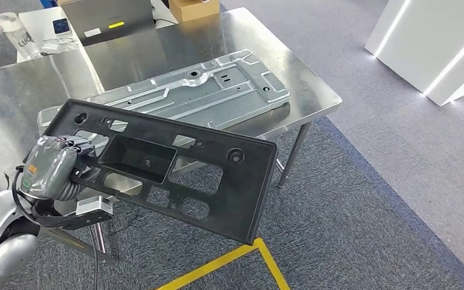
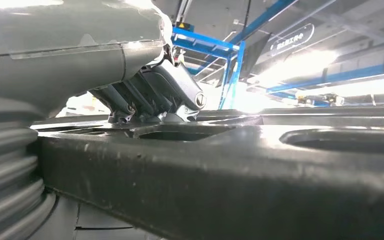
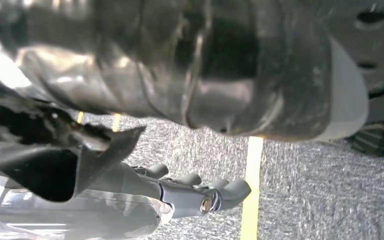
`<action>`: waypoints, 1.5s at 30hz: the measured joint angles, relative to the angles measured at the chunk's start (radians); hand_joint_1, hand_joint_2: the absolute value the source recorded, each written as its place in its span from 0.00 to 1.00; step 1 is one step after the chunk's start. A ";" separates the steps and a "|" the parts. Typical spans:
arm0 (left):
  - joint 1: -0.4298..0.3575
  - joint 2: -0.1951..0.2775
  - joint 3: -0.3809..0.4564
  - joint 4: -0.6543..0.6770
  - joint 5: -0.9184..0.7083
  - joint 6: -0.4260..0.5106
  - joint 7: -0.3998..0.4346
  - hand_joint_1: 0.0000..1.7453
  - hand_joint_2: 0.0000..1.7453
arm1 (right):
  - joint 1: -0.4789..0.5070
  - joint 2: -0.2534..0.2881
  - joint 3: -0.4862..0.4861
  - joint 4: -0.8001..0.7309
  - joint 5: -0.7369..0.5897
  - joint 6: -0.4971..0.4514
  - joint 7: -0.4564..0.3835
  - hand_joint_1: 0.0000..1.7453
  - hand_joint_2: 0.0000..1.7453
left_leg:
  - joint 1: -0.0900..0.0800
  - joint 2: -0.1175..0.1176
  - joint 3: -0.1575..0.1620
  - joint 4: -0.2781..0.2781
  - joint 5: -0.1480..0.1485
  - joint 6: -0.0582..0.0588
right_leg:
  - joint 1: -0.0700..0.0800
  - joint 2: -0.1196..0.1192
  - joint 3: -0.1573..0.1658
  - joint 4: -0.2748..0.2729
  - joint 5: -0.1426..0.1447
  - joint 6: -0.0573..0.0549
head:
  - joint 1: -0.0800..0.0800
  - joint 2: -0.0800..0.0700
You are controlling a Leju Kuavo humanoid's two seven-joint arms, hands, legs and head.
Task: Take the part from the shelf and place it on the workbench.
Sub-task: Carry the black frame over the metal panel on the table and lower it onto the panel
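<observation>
1. Gripping one short end of the black plastic panel (image 1: 169, 166), the left hand (image 1: 51, 166) is the nearest thing to the head camera; its fingers (image 2: 152, 97) curl over the panel's edge and clamp it, as the left wrist view shows close up.
2. Held from one end only, the panel hangs in the air, tilted, with its far corner dipping toward the floor. It sits just in front of the steel table (image 1: 30, 90), its upper edge overlapping the table's near edge in the head view.
3. My reading is that the panel is the part in the task and the table is the workbench, so the carry is nearly done and the setting-down remains.
4. On the table, beyond the panel, a pressed metal sheet (image 1: 205, 87) already lies flat. It takes up the middle, so the free space is mainly along the table's far side and right end.
5. Below the panel, the right hand (image 3: 195, 192) shows in the right wrist view with fingers curled; it appears to hold nothing, though whether it touches the panel I cannot tell.
6. Yellow tape (image 1: 229, 260) marks the grey carpet near the table's front leg.
</observation>
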 joint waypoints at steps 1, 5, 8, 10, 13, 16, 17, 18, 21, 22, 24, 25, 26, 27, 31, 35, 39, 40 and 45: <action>-0.001 -0.002 0.002 -0.002 -0.002 -0.002 0.000 1.00 1.00 | -0.001 0.000 0.000 -0.001 0.001 0.000 0.000 0.00 0.00 | 0.002 0.000 0.005 -0.004 -0.001 0.007 | -0.001 -0.001 -0.013 0.031 -0.017 0.004 | 0.000 0.000; 0.001 -0.017 0.006 -0.006 -0.008 -0.012 0.001 1.00 1.00 | -0.002 0.000 0.000 -0.002 0.004 0.005 0.009 0.00 0.00 | -0.004 0.001 0.020 -0.006 -0.015 0.025 | -0.001 -0.004 -0.155 0.264 -0.092 0.009 | 0.000 0.000; 0.000 -0.028 0.006 -0.005 -0.011 -0.023 0.001 1.00 1.00 | -0.005 0.000 0.000 -0.005 0.009 0.022 0.053 0.00 0.00 | -0.007 0.000 0.040 -0.005 -0.030 0.023 | 0.000 -0.004 -0.150 0.187 0.004 0.001 | 0.000 0.000; -0.003 -0.035 0.006 -0.005 -0.011 -0.025 0.001 1.00 1.00 | -0.008 0.000 0.000 -0.008 0.010 0.030 0.072 0.00 0.00 | -0.010 -0.001 0.053 -0.004 -0.042 0.016 | 0.005 -0.004 -0.099 0.061 0.067 -0.010 | 0.000 0.000; -0.009 -0.046 0.007 -0.003 -0.017 -0.030 0.000 1.00 1.00 | -0.018 0.002 0.001 -0.010 0.011 0.032 0.079 0.00 0.00 | -0.015 0.000 0.059 -0.008 -0.052 0.001 | 0.012 -0.004 -0.077 0.005 0.071 -0.022 | 0.000 0.000; -0.019 -0.058 0.008 0.001 -0.027 -0.040 0.002 1.00 1.00 | -0.022 0.008 0.001 -0.013 0.012 0.032 0.078 0.00 0.00 | -0.013 0.000 0.051 0.021 -0.074 -0.014 | 0.004 -0.004 -0.063 -0.008 0.068 -0.036 | 0.000 0.000; -0.024 -0.061 0.008 0.002 -0.030 -0.044 0.004 1.00 1.00 | -0.022 0.009 0.001 -0.015 0.013 0.032 0.078 0.00 0.00 | -0.011 0.000 0.030 0.064 -0.095 -0.019 | 0.002 -0.004 -0.057 -0.013 0.067 -0.041 | 0.000 0.000; -0.028 -0.066 0.008 0.005 -0.033 -0.047 0.007 1.00 1.00 | -0.022 0.010 0.001 -0.016 0.014 0.032 0.078 0.00 0.00 | -0.009 0.000 -0.003 0.127 -0.122 -0.024 | 0.002 -0.005 -0.052 -0.014 0.064 -0.045 | 0.000 0.000; -0.031 -0.082 0.007 0.019 -0.045 -0.056 0.016 1.00 1.00 | -0.024 0.010 0.002 -0.019 0.019 0.032 0.077 0.00 0.00 | -0.007 0.000 -0.099 0.275 -0.152 -0.032 | 0.003 -0.003 -0.040 -0.013 0.052 -0.050 | 0.000 0.000; -0.032 -0.087 0.007 0.024 -0.048 -0.057 0.018 1.00 1.00 | -0.024 0.011 0.003 -0.019 0.020 0.032 0.077 0.00 0.00 | -0.006 0.000 -0.101 0.258 -0.123 -0.031 | 0.003 -0.001 -0.033 -0.013 0.047 -0.049 | 0.000 0.000; -0.035 -0.092 0.007 0.030 -0.051 -0.059 0.020 1.00 1.00 | -0.024 0.013 0.004 -0.019 0.022 0.032 0.077 0.00 0.00 | -0.007 0.000 -0.056 0.132 -0.034 -0.025 | 0.004 0.002 -0.016 -0.013 0.035 -0.044 | 0.000 0.000; -0.039 -0.095 0.007 0.032 -0.053 -0.059 0.022 1.00 1.00 | -0.024 0.015 0.004 -0.019 0.022 0.033 0.077 0.00 0.00 | -0.009 0.001 -0.028 0.068 -0.004 -0.020 | 0.005 0.003 -0.010 -0.012 0.030 -0.040 | 0.000 0.000; -0.044 -0.098 0.007 0.034 -0.055 -0.060 0.024 1.00 1.00 | -0.024 0.016 0.005 -0.019 0.023 0.033 0.077 0.00 0.00 | -0.012 0.001 -0.009 0.023 0.010 -0.014 | 0.005 0.003 -0.008 -0.012 0.026 -0.035 | 0.000 0.000; -0.048 -0.101 0.007 0.037 -0.059 -0.060 0.026 1.00 1.00 | -0.025 0.017 0.005 -0.020 0.023 0.034 0.077 0.00 0.00 | -0.016 0.000 0.000 0.002 0.010 -0.008 | 0.006 0.003 -0.007 -0.012 0.023 -0.030 | 0.000 0.000; -0.059 -0.117 0.007 0.050 -0.078 -0.061 0.039 1.00 1.00 | -0.029 0.018 0.007 -0.022 0.023 0.035 0.078 0.00 0.00 | -0.011 -0.001 0.015 -0.022 0.006 0.013 | 0.008 -0.001 -0.011 0.005 0.006 -0.008 | 0.000 0.000; -0.071 -0.142 0.004 0.074 -0.093 -0.064 0.049 1.00 1.00 | -0.028 0.019 0.009 -0.025 0.023 0.035 0.079 0.00 0.00 | -0.008 0.001 0.031 -0.029 -0.002 0.027 | 0.002 -0.004 -0.143 0.233 -0.081 0.006 | 0.000 0.000; -0.074 -0.168 -0.007 0.105 -0.105 -0.070 0.059 1.00 1.00 | -0.027 0.018 0.009 -0.027 0.024 0.035 0.079 0.00 0.00 | -0.006 -0.001 0.057 -0.025 -0.026 0.020 | -0.004 -0.006 -0.145 0.144 0.036 0.009 | 0.000 0.000; -0.077 -0.173 -0.009 0.113 -0.108 -0.071 0.061 1.00 1.00 | -0.027 0.018 0.010 -0.027 0.024 0.035 0.079 0.00 0.00 | -0.008 -0.001 0.062 -0.022 -0.034 0.015 | -0.003 -0.007 -0.119 0.078 0.068 0.006 | 0.000 0.000; -0.095 -0.190 -0.016 0.144 -0.120 -0.078 0.069 1.00 1.00 | -0.030 0.018 0.010 -0.027 0.026 0.035 0.079 0.00 0.00 | -0.013 0.000 0.073 -0.018 -0.058 -0.013 | 0.001 -0.004 -0.083 0.002 0.080 -0.024 | 0.000 0.000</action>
